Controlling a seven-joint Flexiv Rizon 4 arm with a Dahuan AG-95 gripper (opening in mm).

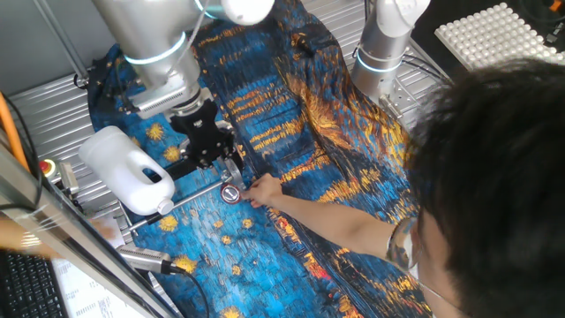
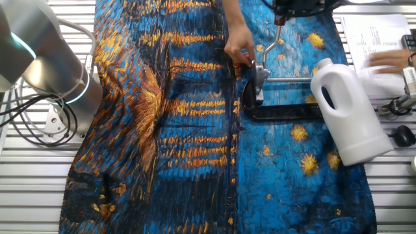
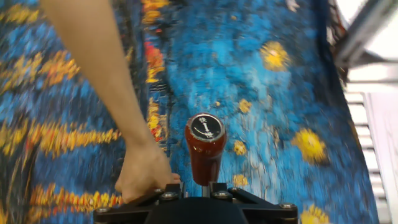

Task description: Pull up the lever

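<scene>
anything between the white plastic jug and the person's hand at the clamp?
Yes: in the other fixed view, the thin silver rod and black clamp frame span between the white plastic jug and the person's hand.

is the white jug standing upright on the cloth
No, the white jug lies on its side on the blue cloth, beside the clamp.

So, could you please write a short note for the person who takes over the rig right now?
Hand: right above the lever, its red sleeve between the fingertips. Whether it is shut on the lever cannot be told.
Person's hand: holding the clamp, close to the robot's hand. Take care.
Clamp: on the blue patterned cloth, its black base beside the white jug, the silver rod running toward the jug.
Done: hand brought to the lever.
Left: confirm the grasp, pull the lever up once the person's hand is away.
</scene>
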